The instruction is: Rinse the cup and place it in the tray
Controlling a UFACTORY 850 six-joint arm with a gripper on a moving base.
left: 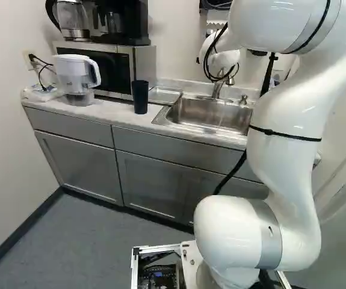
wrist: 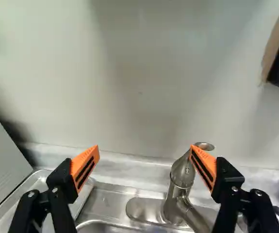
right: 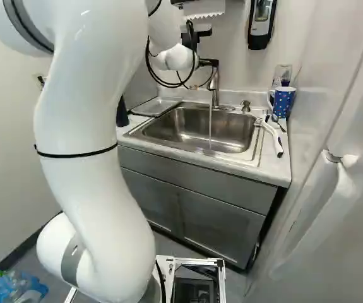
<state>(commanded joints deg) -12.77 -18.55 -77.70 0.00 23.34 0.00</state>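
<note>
In the right base view my gripper (right: 205, 63) is at the faucet (right: 214, 88), facing the back wall. In the wrist view the gripper (wrist: 144, 153) stands open with nothing held; the faucet's upright lever (wrist: 184, 170) is by one orange pad (wrist: 205, 167), and I cannot tell whether they touch. A thin water stream (right: 210, 126) falls into the sink (right: 190, 129). The dark cup (left: 140, 96) stands on the counter, just beside the metal tray (left: 163, 95). A blue dotted mug (right: 283, 102) is at the sink's other side.
A white pitcher (left: 76, 75) and a microwave (left: 109, 67) stand farther along the counter (left: 109, 112). A white-handled brush (right: 273, 137) lies beside the sink near the mug. The soap dispenser (right: 262, 22) and paper towel holder (right: 203, 9) hang on the wall above.
</note>
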